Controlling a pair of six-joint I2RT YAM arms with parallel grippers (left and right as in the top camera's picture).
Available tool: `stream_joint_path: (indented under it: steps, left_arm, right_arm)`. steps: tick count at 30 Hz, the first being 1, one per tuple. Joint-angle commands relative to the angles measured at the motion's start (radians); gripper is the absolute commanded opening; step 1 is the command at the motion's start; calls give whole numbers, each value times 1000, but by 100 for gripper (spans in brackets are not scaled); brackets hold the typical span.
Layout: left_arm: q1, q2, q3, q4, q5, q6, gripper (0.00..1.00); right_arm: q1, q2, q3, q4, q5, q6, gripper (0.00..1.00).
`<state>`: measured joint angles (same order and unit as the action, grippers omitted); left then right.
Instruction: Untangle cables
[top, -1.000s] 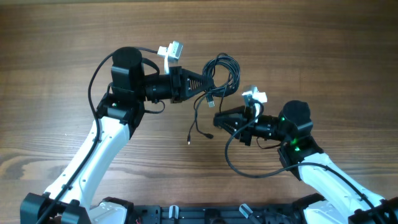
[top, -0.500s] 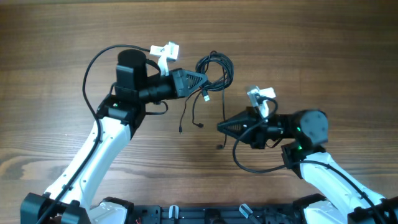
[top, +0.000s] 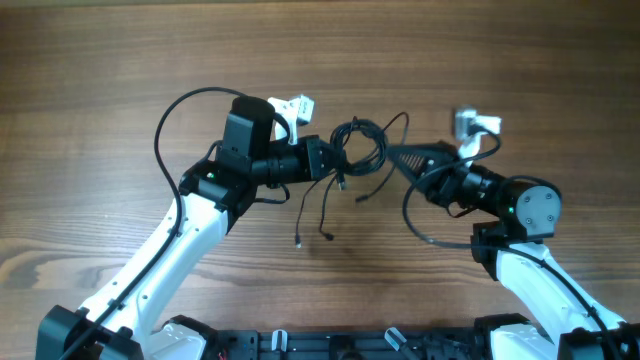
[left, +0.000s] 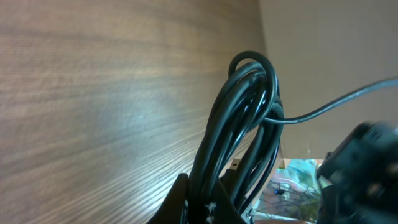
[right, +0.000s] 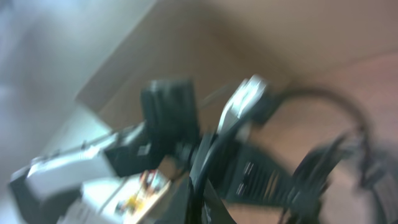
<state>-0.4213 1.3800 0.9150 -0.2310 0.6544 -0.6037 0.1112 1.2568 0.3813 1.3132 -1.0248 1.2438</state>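
The cables (top: 358, 146) form a bunch of thin black loops held up between the two arms, with loose plug ends (top: 300, 240) dangling toward the table. My left gripper (top: 328, 158) is shut on the bunch from the left. In the left wrist view the looped cables (left: 249, 106) rise straight out of the shut left gripper (left: 203, 208). From the right, my right gripper (top: 392, 153) is shut on a single strand of the cables. The right wrist view is blurred; one thin cable strand (right: 200, 180) runs down into the shut right gripper (right: 199, 208).
The wooden table (top: 100, 80) lies under both arms. Thick black arm cables (top: 425, 235) loop over the left arm (top: 175, 110) and below the right arm. The left arm (right: 168, 115) fills the middle of the right wrist view.
The right gripper closed on a strand and swung up and to the right, drawing it out of the bunch. The left gripper moved down, still gripping the bunch.
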Motion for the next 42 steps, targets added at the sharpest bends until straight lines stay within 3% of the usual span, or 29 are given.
stream_joint_path:
  steps: [1,8,14,25,35,39,41,42]
  left_arm:
    - [-43,-21,-1,-48,-2,24,4]
    - [-106,-21,-1,-98,-55,24,4]
    - [-104,-21,-1,-167,-54,24,4]
    - [-104,-21,-1,-192,-42,10,4]
    - [-104,-21,-1,-76,-7,-219,4]
    - [-104,-21,-1,15,37,-280,4]
    - [-104,-21,-1,23,36,-303,4]
    - [-104,-21,-1,22,36,-303,4]
  right_arm:
    - [-8,3,6,4,113,12,4]
    - [-8,3,6,-10,119,-157,4]
    - [-8,3,6,-121,119,-353,4]
    - [-8,3,6,-244,108,-513,4]
    - [12,3,5,-364,63,-554,4]
    - [37,3,5,-516,124,-619,5]
    - [39,3,5,-547,126,-615,13]
    - [39,3,5,-547,119,-611,25]
